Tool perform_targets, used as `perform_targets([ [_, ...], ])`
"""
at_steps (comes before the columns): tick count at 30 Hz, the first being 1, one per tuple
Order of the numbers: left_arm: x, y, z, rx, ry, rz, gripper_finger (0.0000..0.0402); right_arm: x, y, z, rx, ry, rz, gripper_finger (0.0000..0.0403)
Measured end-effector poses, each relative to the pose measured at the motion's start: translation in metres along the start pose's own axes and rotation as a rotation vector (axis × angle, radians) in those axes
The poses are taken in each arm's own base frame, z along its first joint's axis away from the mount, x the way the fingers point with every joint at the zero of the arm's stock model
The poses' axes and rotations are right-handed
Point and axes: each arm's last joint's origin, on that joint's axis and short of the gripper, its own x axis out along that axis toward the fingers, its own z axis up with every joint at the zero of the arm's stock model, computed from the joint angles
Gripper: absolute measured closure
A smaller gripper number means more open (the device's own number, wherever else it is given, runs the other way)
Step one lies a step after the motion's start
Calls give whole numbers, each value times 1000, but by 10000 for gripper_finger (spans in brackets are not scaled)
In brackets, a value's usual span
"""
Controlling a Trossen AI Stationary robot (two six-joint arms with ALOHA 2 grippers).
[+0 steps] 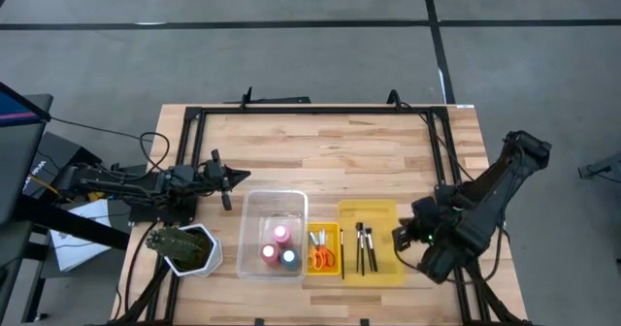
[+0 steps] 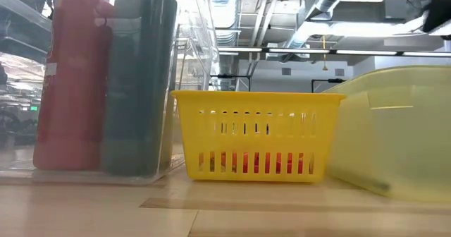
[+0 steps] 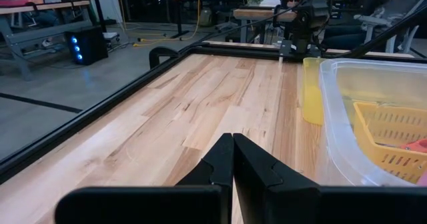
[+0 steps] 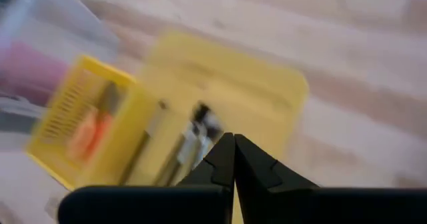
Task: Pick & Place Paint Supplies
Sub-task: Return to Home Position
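Both arms are over the table. My left pincer (image 1: pixel 231 179) hangs above bare wood at about 10 o'clock from the clear bin (image 1: pixel 275 195), fingers pressed together with nothing between them. My right pincer (image 1: pixel 400 237) sits just off the 3 o'clock side of the wide yellow bin (image 1: pixel 380 210), fingers likewise closed and empty. Inside the clear bin, the pink bottle (image 1: pixel 281 234) is at 12, the red bottle (image 1: pixel 269 252) at 8 and the dark blue bottle (image 1: pixel 289 259) at 5. A slotted yellow basket (image 1: pixel 325 231) stands between the two bins, and the orange-handled scissors (image 1: pixel 322 259) lie in it. The dark-handled brushes (image 1: pixel 365 246) lie in the wide yellow bin, running 12 to 6. One thin brush (image 1: pixel 342 253) lies along the basket's 3 o'clock edge; I cannot tell which container holds it. The potted plant (image 1: pixel 184 248) is at the clear bin's 9 o'clock.
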Motion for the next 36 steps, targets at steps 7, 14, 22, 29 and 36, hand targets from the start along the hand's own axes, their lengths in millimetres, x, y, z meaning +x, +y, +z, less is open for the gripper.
perform_targets([
  [7, 0, 0, 0, 0, 0, 0, 402, 6, 14, 38, -136, -118, 119, 403],
  [14, 0, 0, 0, 0, 0, 0, 402, 17, 38, 75, -352, -205, 218, 403],
  [22, 0, 0, 0, 0, 0, 0, 402, 32, 69, 118, -586, -265, 443, 403],
  [29, 0, 0, 0, 0, -1, 0, 402, 45, 93, 148, -845, -343, 807, 403],
  [36, 1, 0, 1, -5, -11, 0, 402, 68, 94, 149, -947, -379, 1134, 403],
])
